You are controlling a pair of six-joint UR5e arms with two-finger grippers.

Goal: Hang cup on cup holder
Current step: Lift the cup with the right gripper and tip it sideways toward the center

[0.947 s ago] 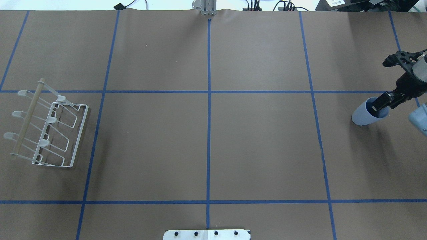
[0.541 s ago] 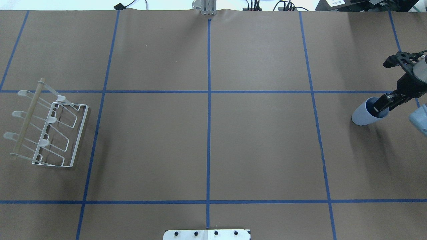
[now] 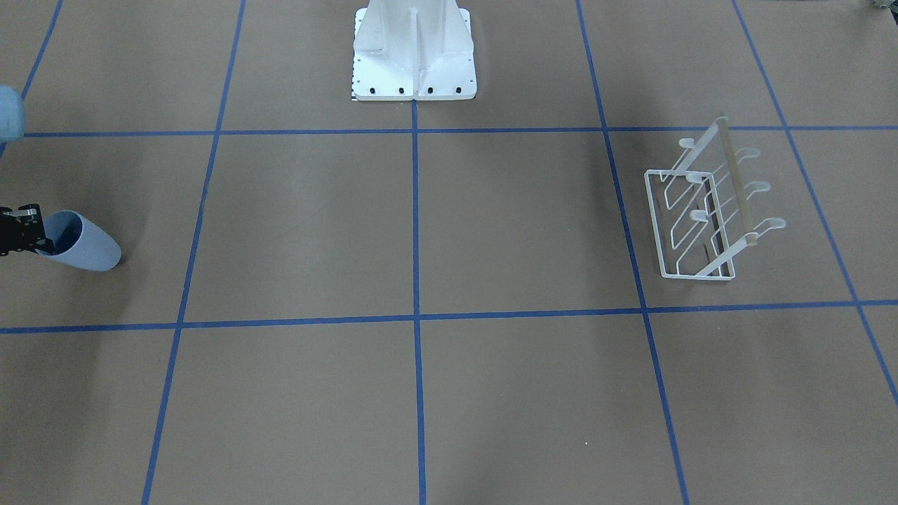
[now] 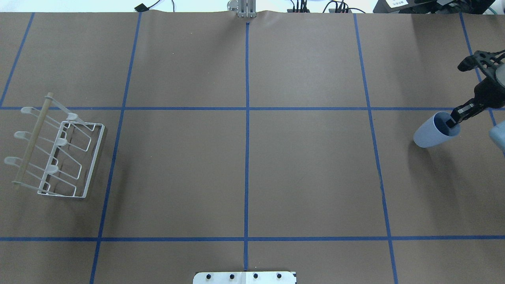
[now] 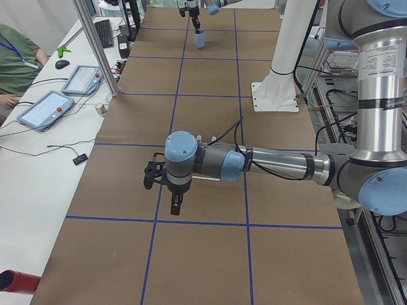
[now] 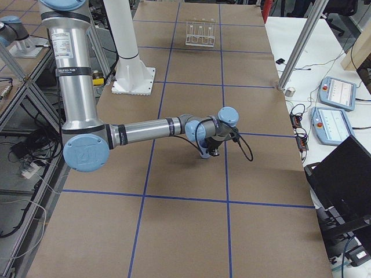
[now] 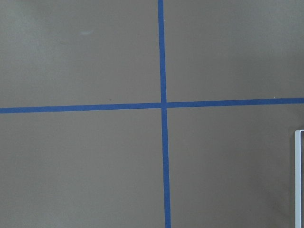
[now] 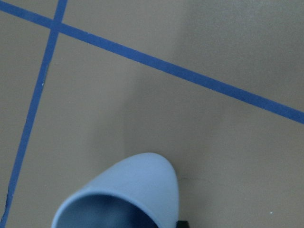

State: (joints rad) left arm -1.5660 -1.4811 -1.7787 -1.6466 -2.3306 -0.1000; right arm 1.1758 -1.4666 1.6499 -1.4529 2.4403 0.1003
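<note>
The pale blue cup (image 4: pixel 432 132) is at the far right of the table, tilted with its rim toward my right gripper (image 4: pixel 453 120). That gripper is shut on the cup's rim, with one finger inside. The cup also shows in the front view (image 3: pixel 84 244) and fills the bottom of the right wrist view (image 8: pixel 137 190). The white wire cup holder (image 4: pixel 59 146) with its wooden rod stands at the far left, and in the front view (image 3: pixel 701 210). My left gripper (image 5: pixel 175 204) shows only in the left side view, hanging over the table near the holder. I cannot tell whether it is open or shut.
The white robot base plate (image 4: pixel 244 277) is at the near edge (image 3: pixel 414 63). Blue tape lines grid the brown table cover. Tablets (image 5: pixel 41 109) and a seated operator are beyond the far side. The holder's base edge (image 7: pixel 298 180) shows in the left wrist view.
My right gripper has closed on the cup. The cup's rim has turned slightly with it. The holder has not moved.
</note>
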